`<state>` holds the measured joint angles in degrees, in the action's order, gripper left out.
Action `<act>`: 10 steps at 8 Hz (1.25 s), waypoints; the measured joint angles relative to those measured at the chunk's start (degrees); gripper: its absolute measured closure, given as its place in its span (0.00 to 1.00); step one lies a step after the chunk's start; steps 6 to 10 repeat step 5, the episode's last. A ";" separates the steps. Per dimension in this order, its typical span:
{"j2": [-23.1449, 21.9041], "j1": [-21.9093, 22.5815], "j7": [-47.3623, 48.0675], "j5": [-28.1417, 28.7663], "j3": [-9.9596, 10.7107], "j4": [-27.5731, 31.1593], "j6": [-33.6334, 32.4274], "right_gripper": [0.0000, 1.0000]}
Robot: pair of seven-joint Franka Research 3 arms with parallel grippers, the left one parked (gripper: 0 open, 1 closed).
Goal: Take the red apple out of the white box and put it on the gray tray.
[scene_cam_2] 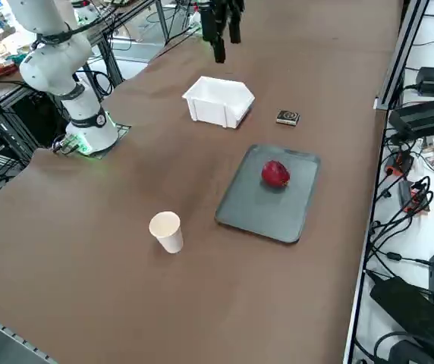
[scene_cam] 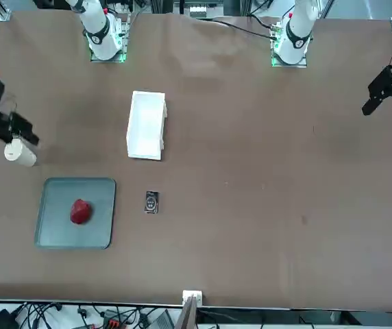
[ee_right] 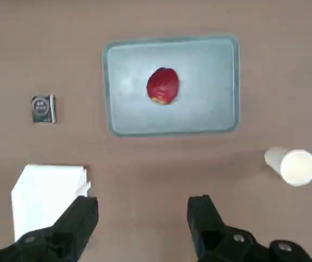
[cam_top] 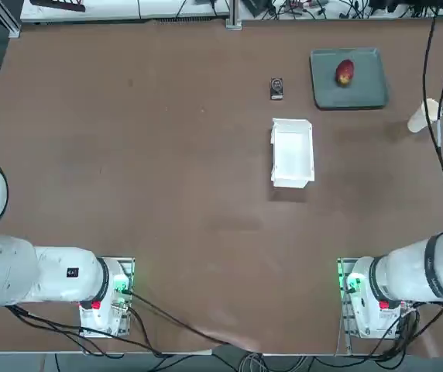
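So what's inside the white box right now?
Nothing shows inside the white box. The red apple lies on the gray tray. The right gripper is open, empty, raised above the table.

Table (cam_top: pixel 167 194): matt brown top, smooth, no gloss. Tray (ee_right: pixel 210 114): grey-green, plastic-looking, smooth with a faint sheen; box (cam_top: pixel 292 152): white, thin-walled, matt plastic by its look; cup (scene_cam_2: pixel 166 230): off-white, paper-like. Apple (ee_right: pixel 162 85): dark-red skin, slightly glossy; right gripper (ee_right: pixel 142 224): held above the table, fingers (ee_right: pixel 79 221) matt black, spread apart.

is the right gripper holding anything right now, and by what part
Nothing is held. The right gripper is open and empty, up above the table; the red apple lies on the gray tray.
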<state>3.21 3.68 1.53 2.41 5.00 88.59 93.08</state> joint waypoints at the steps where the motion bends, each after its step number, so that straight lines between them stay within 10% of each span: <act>1: -2.67 0.34 1.27 0.00 -0.20 1.63 -1.01 0.00; 10: -9.05 0.93 3.01 -0.14 -2.10 8.17 -2.18 0.00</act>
